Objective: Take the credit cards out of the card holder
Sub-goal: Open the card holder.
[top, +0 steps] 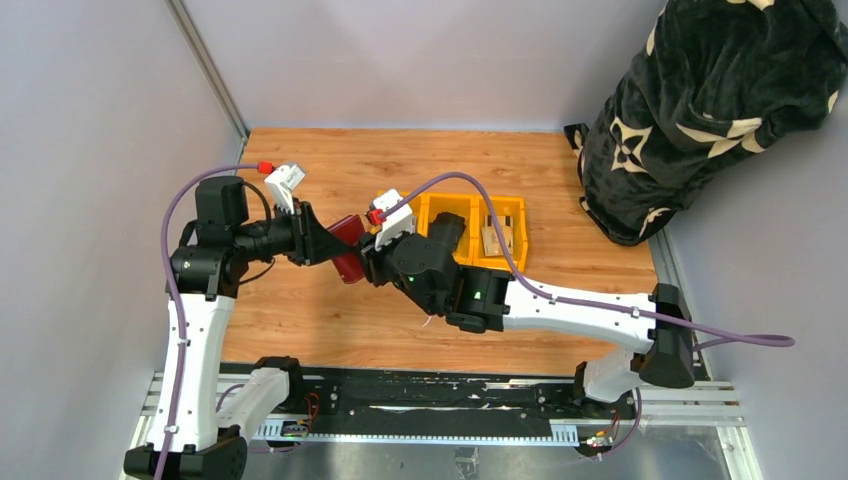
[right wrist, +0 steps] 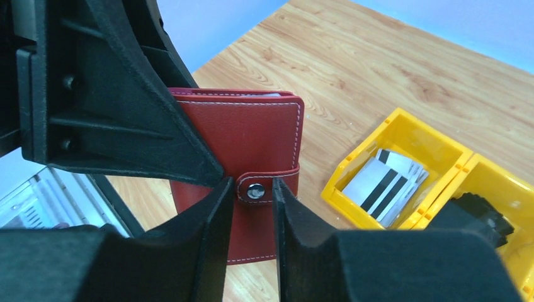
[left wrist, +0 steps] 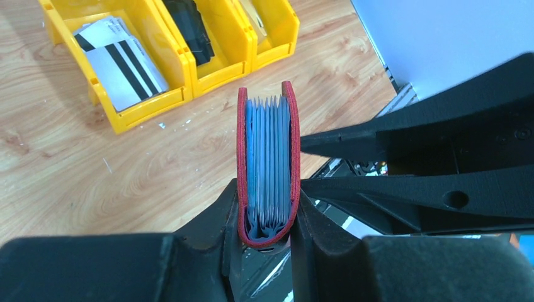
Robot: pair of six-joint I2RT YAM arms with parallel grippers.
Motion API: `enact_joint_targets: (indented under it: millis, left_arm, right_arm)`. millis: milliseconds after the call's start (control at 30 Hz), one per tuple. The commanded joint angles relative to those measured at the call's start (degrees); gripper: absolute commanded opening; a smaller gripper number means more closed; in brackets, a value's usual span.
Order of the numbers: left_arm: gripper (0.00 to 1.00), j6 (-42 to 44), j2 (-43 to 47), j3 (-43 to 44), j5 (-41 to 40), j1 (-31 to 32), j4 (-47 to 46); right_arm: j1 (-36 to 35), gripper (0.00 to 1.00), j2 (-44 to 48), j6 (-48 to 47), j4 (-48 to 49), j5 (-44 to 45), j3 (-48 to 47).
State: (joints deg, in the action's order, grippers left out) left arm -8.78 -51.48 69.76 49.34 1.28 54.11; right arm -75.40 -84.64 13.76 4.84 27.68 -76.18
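Wood tabletop: left gripper clamps card holder; right gripper, facing it, straddles snap (grip unclear).

**Colours and patterns, bench scene**

Card holder: dark red, leather grain, white stitching along the edges, silver snap; sleeves inside pale blue-grey.
Credit cards: white-grey with black stripes.
Bin: bright yellow all over.
Folded item in the bin: black.
Small item in the bin: tan, possibly printed, too small to tell.
Bench: orange-brown wood grain.
Left gripper and right gripper: matte black.
Arm links: white with black joints.
Cable: purple.
Blanket: black with a cream star pattern.
Walls: pale lilac-grey.
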Motion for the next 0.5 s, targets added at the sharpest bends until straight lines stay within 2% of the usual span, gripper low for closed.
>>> enact_joint_targets:
  millis: [0, 200, 467]
  left_arm:
    - [0.0, -2.24, 1.17, 2.85, 3.65, 0.04, -0.71]
    - [0.0, -2.47, 1.22, 3.49, 3.57, 0.04, -0.75]
    - [0.0, -2.47, 1.19, 3.63, 3.95, 0.04, -0.71]
  right_arm:
    - [-0.93, 0.27, -2.44, -3.83, -3.22, 8.03, -2.58]
    - [-1.33, 0.0, -4.04, -6.35, -3.91, 14.12, -3.8]
    - [-1.27, 0.0, -2.49, -7.38, -3.08, 20.05, -2.54]
